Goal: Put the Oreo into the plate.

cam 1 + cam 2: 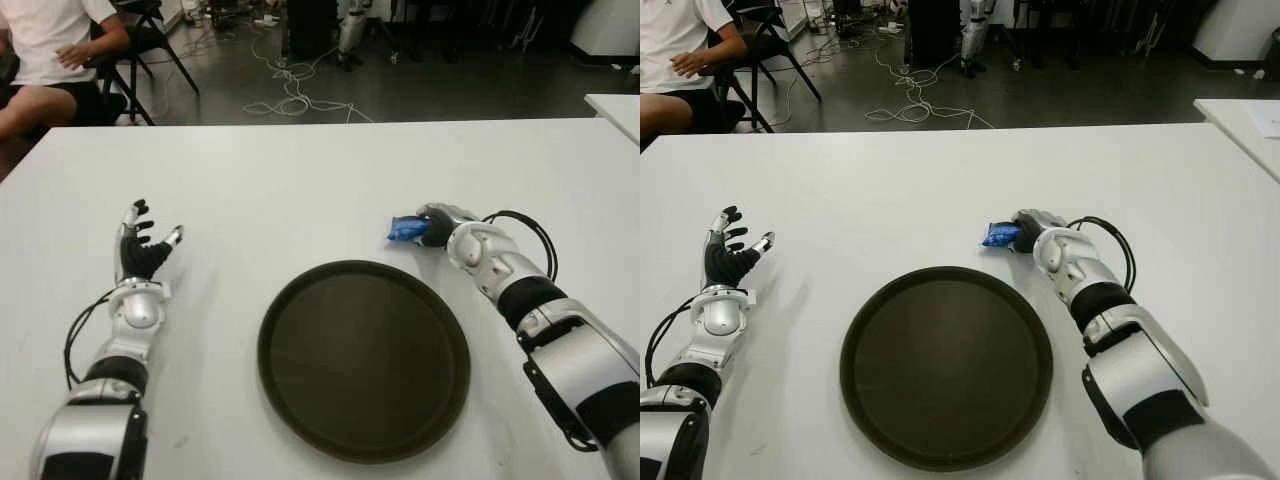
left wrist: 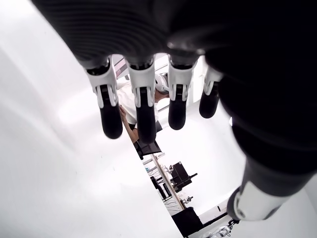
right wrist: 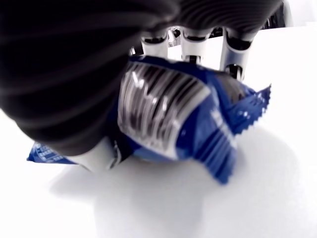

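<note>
the dark round plate (image 1: 364,358) sits on the white desk (image 1: 300,190), and everything else is placed from it. the right robot hand (image 1: 436,225) is just beyond the plate's far right rim, its fingers (image 3: 233,59) wrapped around the blue oreo packet (image 3: 183,119), which is clamped between them and the thumb. the packet seems to be touching the desk or barely above it, though the wrist view is too close to be sure. it is outside the plate, not over it. the left robot hand (image 1: 140,250) shows well to the left of the plate, fingers spread and holding nothing. a person (image 1: 50,50) sits on a chair beyond the desk's far left corner.
</note>
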You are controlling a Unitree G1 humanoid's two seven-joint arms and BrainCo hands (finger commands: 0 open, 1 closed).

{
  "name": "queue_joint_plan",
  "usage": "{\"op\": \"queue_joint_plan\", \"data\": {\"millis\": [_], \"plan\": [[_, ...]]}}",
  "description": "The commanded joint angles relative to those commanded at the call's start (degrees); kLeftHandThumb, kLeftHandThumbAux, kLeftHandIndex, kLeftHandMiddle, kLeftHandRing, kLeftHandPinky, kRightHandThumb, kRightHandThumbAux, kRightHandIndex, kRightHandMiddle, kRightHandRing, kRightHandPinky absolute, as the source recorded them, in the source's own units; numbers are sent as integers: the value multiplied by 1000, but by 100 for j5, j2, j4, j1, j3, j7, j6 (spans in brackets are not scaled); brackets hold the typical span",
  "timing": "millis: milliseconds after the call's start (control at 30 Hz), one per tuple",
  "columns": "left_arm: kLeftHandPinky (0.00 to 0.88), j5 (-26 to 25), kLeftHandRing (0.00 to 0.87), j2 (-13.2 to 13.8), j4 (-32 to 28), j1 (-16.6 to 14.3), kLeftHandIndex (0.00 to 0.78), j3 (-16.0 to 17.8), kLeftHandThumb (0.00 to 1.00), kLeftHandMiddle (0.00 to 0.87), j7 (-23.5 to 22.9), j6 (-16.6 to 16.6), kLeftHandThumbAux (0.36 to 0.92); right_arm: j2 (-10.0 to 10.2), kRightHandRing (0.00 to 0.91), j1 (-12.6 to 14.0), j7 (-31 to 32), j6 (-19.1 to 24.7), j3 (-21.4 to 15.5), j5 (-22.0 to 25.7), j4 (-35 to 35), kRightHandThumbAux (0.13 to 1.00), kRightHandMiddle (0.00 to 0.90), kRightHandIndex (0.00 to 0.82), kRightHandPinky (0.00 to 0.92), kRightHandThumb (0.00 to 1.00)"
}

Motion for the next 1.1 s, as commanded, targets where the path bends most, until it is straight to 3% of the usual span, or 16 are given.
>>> {"op": "queue_joint_plan", "data": {"millis": [300,500,633,1100], "plan": [[204,61,177,5,1,-8,91,-36,225,159,83,49,713,51,633,38,-269,3,-174,86,-3,736,652,424,612,684],[222,40,182,-1,19,-19,90,-19,209,159,65,85,710,114,681,151,-836,-258,-578,447,-31,734,700,428,669,686],[204,-28,173,-19,22,-22,90,30,218,153,7,74,702,216,721,242,-1344,-448,-1094,918,-108,731,735,433,708,690],[237,2,183,2,28,-23,93,2,239,158,16,62,708,330,777,652,-1795,-980,-1745,1544,-995,727,794,437,758,695]]}}
